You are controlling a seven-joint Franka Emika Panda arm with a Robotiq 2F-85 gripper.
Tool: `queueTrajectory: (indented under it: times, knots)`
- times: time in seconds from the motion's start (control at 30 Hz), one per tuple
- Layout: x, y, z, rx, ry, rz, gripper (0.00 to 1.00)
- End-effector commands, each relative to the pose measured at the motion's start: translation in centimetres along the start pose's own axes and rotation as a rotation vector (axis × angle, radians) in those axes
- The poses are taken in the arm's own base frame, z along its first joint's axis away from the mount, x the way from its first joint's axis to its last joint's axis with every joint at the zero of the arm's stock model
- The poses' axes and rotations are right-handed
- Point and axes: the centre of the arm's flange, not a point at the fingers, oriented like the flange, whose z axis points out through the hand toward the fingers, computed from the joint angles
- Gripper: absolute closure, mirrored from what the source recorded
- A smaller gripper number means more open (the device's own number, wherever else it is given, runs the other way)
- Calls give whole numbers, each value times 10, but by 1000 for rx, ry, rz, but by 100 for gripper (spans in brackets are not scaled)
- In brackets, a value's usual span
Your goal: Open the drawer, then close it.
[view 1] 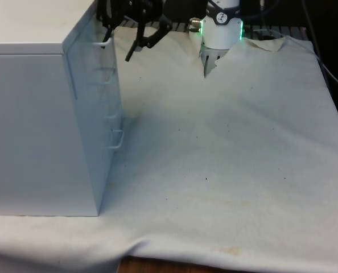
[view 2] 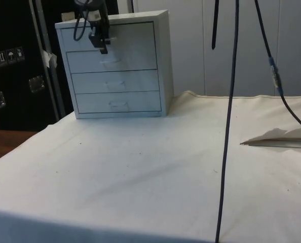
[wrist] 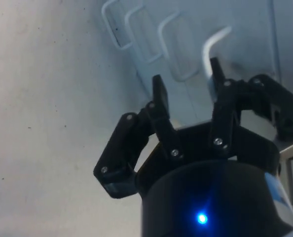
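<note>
At the left of the front view stood a pale grey chest of drawers [view 1: 44, 125], turned so that its plain side faced the camera and its drawer fronts, with small wire handles, ran back along its right edge. Up at the chest's top corner, in the upper left of that frame, the black gripper [view 1: 119, 44] hung beside the top drawer's handle [view 1: 105, 41]. One of its fingers sat right by the handle and the other stuck out to the right over the white-clothed surface [view 1: 226, 170]. The fingers were spread, with nothing pinched between them.

From the side view, the chest [view 2: 115, 71] occupied the upper left of the frame, showing four drawers, all pushed in flush. The gripper [view 2: 101, 43] hung in front of the top drawer [view 2: 125, 34], left of its middle. A dark cable [view 2: 229, 126] hung down through the right half of the picture.

Up close in the wrist view, the gripper [wrist: 186, 91] had its fingers [wrist: 159, 94] apart and pointing at the drawer fronts, the white handle [wrist: 213, 42] lying just by the tip of one finger. I could not tell whether it touched.
</note>
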Motion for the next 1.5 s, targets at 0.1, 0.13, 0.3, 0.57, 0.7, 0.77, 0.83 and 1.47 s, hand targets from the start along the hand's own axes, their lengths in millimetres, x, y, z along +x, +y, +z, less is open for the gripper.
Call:
queueTrajectory:
  times: [0.1,0.13,0.3,0.57,0.7,0.77,0.83,1.47]
  knots:
    - [1,-2,0,-15,8,-1,71]
    - [1,-2,0,-16,8,-2,76]
    - [3,-2,-10,-37,8,0,100]
    - [9,-16,-26,-63,12,7,100]
    - [11,-22,-32,-71,13,11,100]
    - [13,-28,-37,-78,10,14,100]
    - [14,-32,-40,-83,9,16,100]
    - [22,-88,-57,-134,-20,19,100]
